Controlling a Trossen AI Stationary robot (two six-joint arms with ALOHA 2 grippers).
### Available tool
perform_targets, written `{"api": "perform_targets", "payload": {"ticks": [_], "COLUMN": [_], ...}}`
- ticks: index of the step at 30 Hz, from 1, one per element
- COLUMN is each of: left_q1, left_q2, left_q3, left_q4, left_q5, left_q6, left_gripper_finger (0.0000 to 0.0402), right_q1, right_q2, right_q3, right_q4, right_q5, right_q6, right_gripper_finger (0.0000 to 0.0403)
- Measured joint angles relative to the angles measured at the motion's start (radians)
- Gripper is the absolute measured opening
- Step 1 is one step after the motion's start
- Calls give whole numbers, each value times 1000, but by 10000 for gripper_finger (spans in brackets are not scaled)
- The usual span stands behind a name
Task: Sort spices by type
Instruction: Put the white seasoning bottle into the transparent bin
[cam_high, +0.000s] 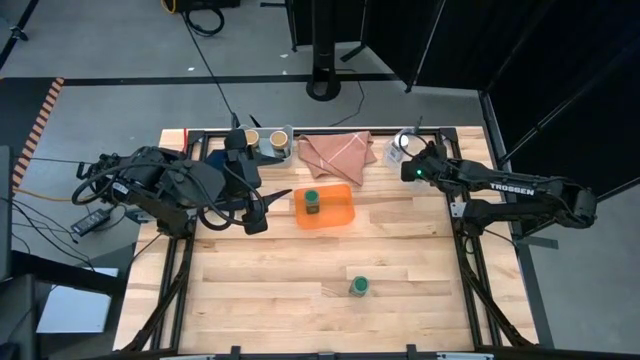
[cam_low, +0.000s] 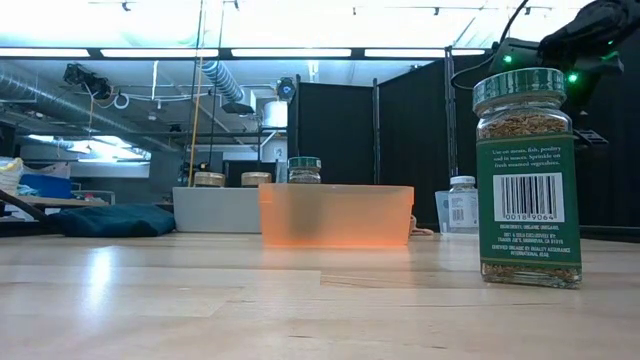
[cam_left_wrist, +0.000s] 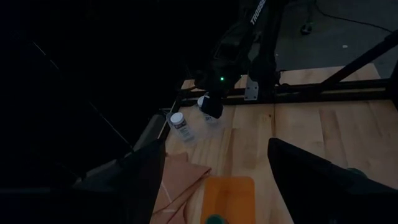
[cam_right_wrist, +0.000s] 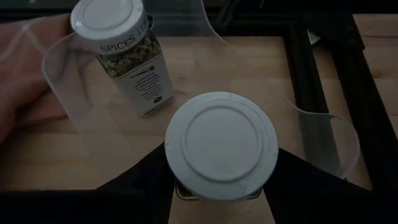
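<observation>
A white-capped jar (cam_right_wrist: 221, 146) sits in my right gripper (cam_right_wrist: 221, 186) at the table's far right (cam_high: 403, 150). The second white-capped jar (cam_right_wrist: 118, 37) stands upright beside it in a clear container (cam_right_wrist: 62, 87). One green-capped jar (cam_high: 312, 202) stands in the orange tray (cam_high: 338, 215). The other green-capped jar (cam_high: 359, 287) stands on bare table toward the near edge, large in the low view (cam_low: 525, 180). Two tan-capped jars (cam_high: 250, 138) (cam_high: 279, 138) stand in the pale grey bin (cam_low: 215, 208). My left gripper (cam_high: 272, 205) hangs open just left of the tray, touching nothing. My right gripper pinches the white-capped jar between its two fingers (cam_right_wrist: 146, 171), one on each side of the body just under the cap (cam_right_wrist: 186, 193). The cap faces the wrist camera, so the fingers run along the jar. In the left wrist view the jar (cam_left_wrist: 210, 106) looks upright, still standing in the clear container.
A pink cloth (cam_high: 337, 152) lies at the far edge between the grey bin and the clear container. A dark blue cloth (cam_low: 100, 220) lies far left. Bare wood stretches across the near half of the table around the lone green-capped jar.
</observation>
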Motion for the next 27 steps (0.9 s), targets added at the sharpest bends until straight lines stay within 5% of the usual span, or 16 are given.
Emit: {"api": "perform_targets", "payload": {"ticks": [27], "left_q1": [0], "left_q2": [0], "left_q3": [0], "left_q4": [0], "left_q5": [0], "left_q6": [-6], "left_gripper_finger": [289], "right_q1": [30], "right_q2": [142], "right_q3": [3], "right_q4": [74], "right_q5": [23], "right_q6": [74], "right_gripper_finger": [217]}}
